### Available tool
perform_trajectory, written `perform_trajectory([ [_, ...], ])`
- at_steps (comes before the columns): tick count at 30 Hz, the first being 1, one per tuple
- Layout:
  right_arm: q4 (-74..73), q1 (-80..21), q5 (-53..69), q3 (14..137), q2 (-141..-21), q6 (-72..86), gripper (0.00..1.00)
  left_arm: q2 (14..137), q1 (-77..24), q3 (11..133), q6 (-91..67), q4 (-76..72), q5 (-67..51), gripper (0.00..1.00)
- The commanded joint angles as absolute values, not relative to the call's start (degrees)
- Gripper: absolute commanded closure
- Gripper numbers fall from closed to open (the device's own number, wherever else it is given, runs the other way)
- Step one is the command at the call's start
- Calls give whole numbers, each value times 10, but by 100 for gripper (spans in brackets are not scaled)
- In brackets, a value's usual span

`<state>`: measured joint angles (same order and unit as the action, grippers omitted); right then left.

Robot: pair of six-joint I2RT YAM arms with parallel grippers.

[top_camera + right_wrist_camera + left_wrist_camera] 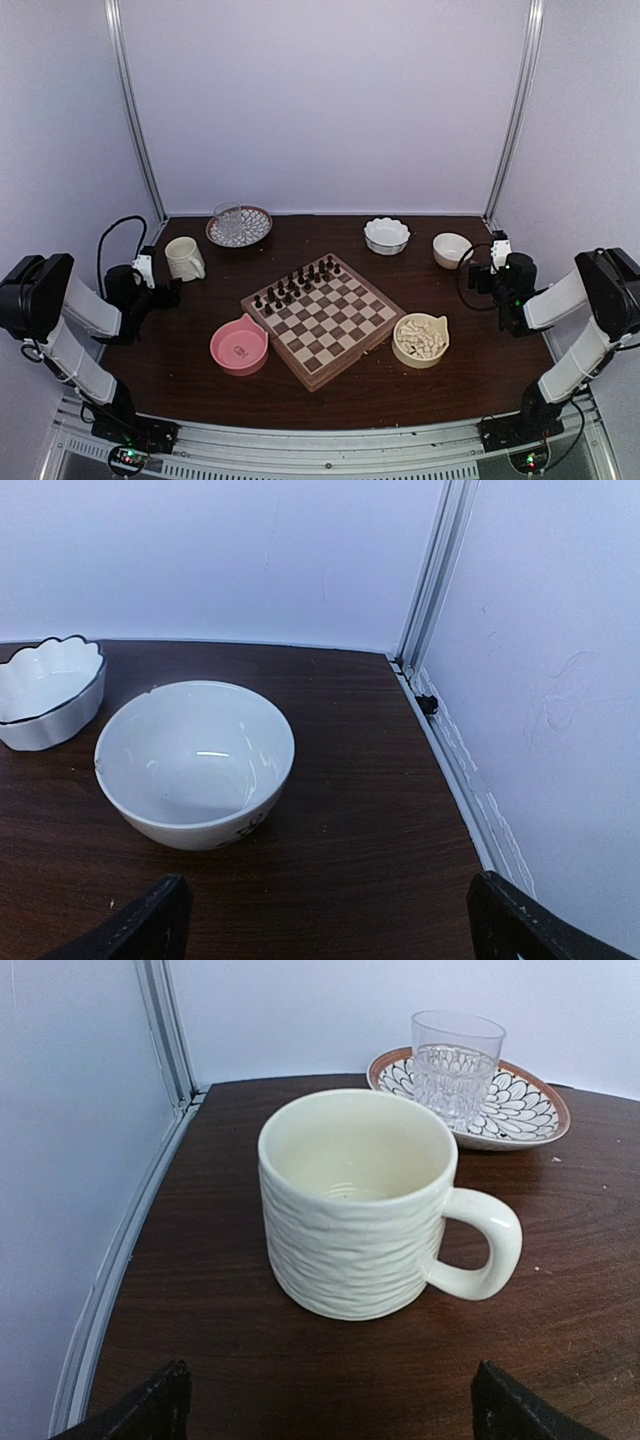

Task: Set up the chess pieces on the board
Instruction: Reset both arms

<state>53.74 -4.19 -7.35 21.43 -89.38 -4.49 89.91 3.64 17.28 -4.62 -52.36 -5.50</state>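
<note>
The board lies turned at an angle in the middle of the table. Dark brown chess pieces stand in two rows along its far left edge. Cream-white chess pieces lie heaped in a cream bowl to the right of the board. My left gripper is open and empty at the table's left side, facing a cream mug. My right gripper is open and empty at the right side, near a white bowl.
A pink bowl sits left of the board. A patterned plate with a clear glass stands at the back left. A scalloped white bowl stands at the back. Enclosure walls and rails bound both sides.
</note>
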Motion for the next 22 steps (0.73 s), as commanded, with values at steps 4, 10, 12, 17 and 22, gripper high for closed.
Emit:
perform_trajectory([
  [4, 541, -39, -80, 222, -891, -38, 0, 897, 30, 187, -33, -534, -74, 2],
  [10, 541, -39, -80, 222, -891, -38, 1, 898, 29, 188, -33, -533, -74, 2],
  [12, 541, -38, -80, 222, -891, -38, 0, 897, 30, 188, -33, -533, -73, 2],
  [17, 541, -39, -80, 222, -891, -37, 1, 898, 26, 193, -30, -525, -68, 2],
  [22, 541, -39, -80, 222, -891, -37, 0, 898, 23, 195, -27, -522, -65, 2],
])
